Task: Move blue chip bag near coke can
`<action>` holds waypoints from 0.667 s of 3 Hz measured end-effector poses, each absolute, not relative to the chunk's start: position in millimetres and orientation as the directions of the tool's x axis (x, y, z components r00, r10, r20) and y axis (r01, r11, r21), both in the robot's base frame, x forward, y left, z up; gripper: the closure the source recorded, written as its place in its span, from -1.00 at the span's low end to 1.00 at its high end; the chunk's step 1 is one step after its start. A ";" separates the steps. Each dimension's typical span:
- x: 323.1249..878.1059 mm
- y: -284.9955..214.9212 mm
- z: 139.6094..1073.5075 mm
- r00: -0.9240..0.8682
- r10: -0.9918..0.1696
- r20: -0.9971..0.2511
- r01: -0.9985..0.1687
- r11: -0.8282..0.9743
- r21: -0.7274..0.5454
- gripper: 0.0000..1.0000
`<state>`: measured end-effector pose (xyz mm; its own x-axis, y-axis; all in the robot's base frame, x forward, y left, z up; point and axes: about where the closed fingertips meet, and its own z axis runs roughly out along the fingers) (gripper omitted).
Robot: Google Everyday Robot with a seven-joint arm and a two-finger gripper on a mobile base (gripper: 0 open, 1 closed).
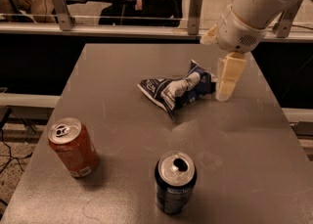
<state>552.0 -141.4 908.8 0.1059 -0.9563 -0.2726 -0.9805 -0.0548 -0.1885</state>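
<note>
Blue chip bag (178, 88), crumpled dark-blue foil with white patches, lies flat at mid-bench, nearer the far edge and right edge. Red-orange coke can (72, 147) stands upright near the front-left corner, well apart from it. Dark navy can (175, 181) stands upright at the front edge. Cream gripper (227, 78) hangs just beside the bag's right end, low over the grey metal bench (112, 71); it is open.
</note>
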 end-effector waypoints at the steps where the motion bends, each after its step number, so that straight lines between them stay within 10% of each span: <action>1: 563.0 -134.0 893.9 0.158 -0.954 -0.256 -0.979 -0.118 -0.167 -1.00; 2: 575.3 -131.8 878.8 0.176 -0.957 -0.230 -0.981 -0.151 -0.120 -0.67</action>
<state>575.3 -131.8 878.8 0.1756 -0.9573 -0.2296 -0.9812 -0.1512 -0.1198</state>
